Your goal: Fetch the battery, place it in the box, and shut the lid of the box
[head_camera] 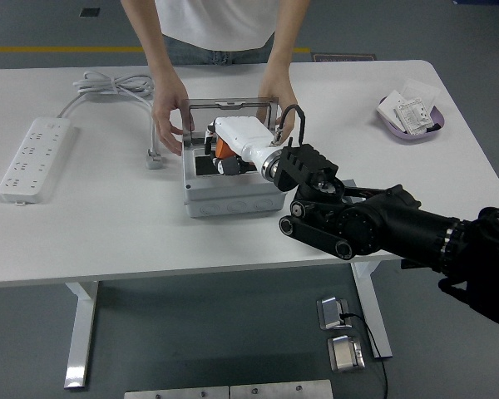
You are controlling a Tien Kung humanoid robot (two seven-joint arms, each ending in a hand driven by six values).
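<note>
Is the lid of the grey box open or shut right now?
Open. The lid stands up behind the box, the robot's right hand reaching inside while a person's hands hold its sides.

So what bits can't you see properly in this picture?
All in the head view:
- Inside of the grey plastic box: mostly covered by the robot's white right hand.
- The battery: cannot be picked out; only an orange bit shows under that hand.
- Right hand's fingers: only partly in sight at the box's opening.
- Left arm: out of frame.
- Person's hands at the box's sides: the person is cut off above by the top edge.
- Packets in the purple dish: print too small.
</note>
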